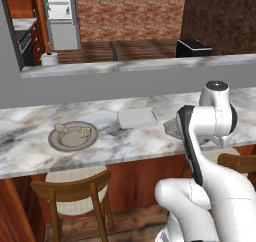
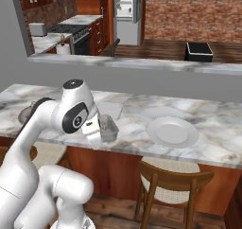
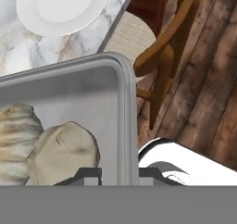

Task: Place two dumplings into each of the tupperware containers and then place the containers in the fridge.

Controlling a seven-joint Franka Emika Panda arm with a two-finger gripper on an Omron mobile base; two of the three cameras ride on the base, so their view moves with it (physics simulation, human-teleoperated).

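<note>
- Hand view: two dumplings (image 3: 62, 151) sit inside one tupperware container (image 3: 83, 82), and the hand (image 3: 119, 174) is pinched shut on its rim, holding it off the desk (image 2: 208, 124) edge.
- Left base view: second container (image 1: 137, 117) sits on the desk; two more dumplings (image 1: 85, 131) on a grey plate (image 1: 73, 142).

A glossy white arm (image 1: 215, 186) is seen, built of thick rounded links. Dark grey bands are set at its joints, and a dark round cap tops 1 joint housing. 2 small dark finger tips (image 3: 90, 174) are carried by the claw (image 3: 118, 174).
</note>
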